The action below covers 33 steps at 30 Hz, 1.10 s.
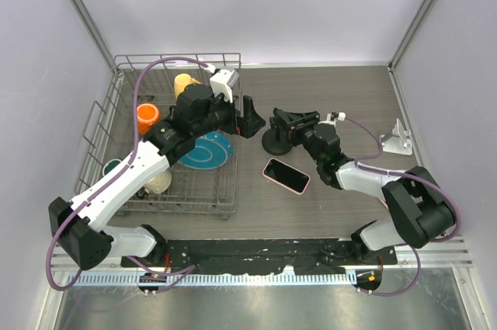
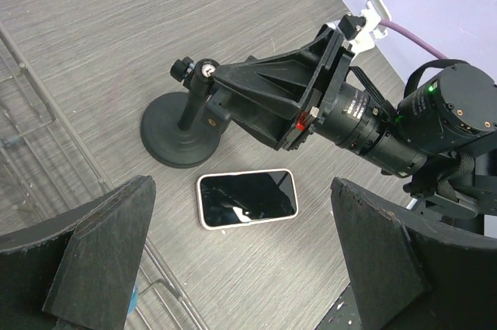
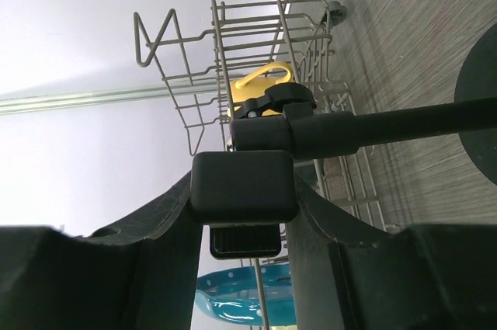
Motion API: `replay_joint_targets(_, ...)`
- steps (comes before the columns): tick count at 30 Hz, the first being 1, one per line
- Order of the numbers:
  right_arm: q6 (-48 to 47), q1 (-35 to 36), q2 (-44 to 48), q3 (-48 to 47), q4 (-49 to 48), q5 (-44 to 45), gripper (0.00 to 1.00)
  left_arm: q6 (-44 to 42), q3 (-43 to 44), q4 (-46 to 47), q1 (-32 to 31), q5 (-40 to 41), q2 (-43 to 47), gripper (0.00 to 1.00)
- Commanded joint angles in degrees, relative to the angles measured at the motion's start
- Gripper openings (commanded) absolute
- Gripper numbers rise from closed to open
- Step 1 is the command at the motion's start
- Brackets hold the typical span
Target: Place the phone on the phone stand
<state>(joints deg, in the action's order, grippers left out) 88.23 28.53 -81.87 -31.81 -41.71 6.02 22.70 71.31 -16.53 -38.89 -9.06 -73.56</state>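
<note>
Right claw [image 1: 286, 122]: closed on the phone stand [image 1: 276, 142]. It grips the clamp-like holder [image 3: 243, 188] at the top. In the right wrist view the holder block sits between both fingers [image 3: 167, 225], touching each. The post [image 3: 404, 122] runs off sideways toward the disc base [image 3: 480, 109].

Stand: disc base flat on the bench [image 1: 349, 97], just right of the dish rack [image 1: 116, 105]. The post stands upright on it.

Left claw [image 1: 250, 118]: wide open, holding nothing, touching nothing. It hangs above the bench at the rack's right edge, near the stand. In its wrist view the two pads [image 2: 101, 244] frame the scene, with the phone and stand base showing between them, below on the bench.

Phone [image 1: 286, 175]: lying flat on the bench, dark screen up, pale case edge visible. It's just beside the stand base on the near side, not touching it, not in either claw, not on the stand.

In the rack: teal plate [image 1: 208, 151], yellow cup [image 1: 185, 83], orange cup [image 1: 146, 116]. The left arm reaches across above them.
</note>
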Motion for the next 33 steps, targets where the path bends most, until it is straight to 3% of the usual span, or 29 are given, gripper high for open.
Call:
replay_joint_targets(1, -5.0, 0.5, 2.8, -1.6, 1.2, 2.2, 0.60, 0.1, 1.7, 1.3, -0.2, -0.3, 1.2, 1.00)
replay_joint_targets(3, -10.7, 0.5, 4.7, -1.4, -0.1, -1.2, 0.81, 0.1, 1.8, 1.3, -0.2, -0.3, 1.3, 1.00)
replay_joint_targets(8, -23.9, 0.4, 11.8, -2.8, 10.5, -7.1, 0.83, -0.1, 1.7, 1.2, -0.2, 0.0, 1.7, 1.00)
replay_joint_targets(13, -39.2, 0.4, 26.4, -0.5, 24.3, -7.3, 0.84, -0.4, 1.8, 1.2, -0.3, 0.4, 1.2, 1.00)
replay_joint_targets(18, -49.4, 0.4, 35.0, -0.4, 39.3, -6.3, 0.84, -0.1, 1.8, 1.2, -0.3, -0.1, 1.4, 1.00)
replay_joint_targets(23, -56.1, 0.3, 34.4, 0.3, 50.7, -3.9, 0.84, -0.5, 1.7, 1.2, -0.4, 0.4, 1.1, 1.00)
replay_joint_targets(29, -54.7, -1.0, 25.5, 1.0, 50.9, -5.2, 0.84, -0.5, 1.6, 1.2, -0.7, 1.1, 0.5, 1.00)
replay_joint_targets(33, -53.6, -4.1, 19.7, 1.6, 47.2, -12.0, 0.84, -1.2, 1.4, 1.0, -1.3, 2.1, 0.0, 1.00)
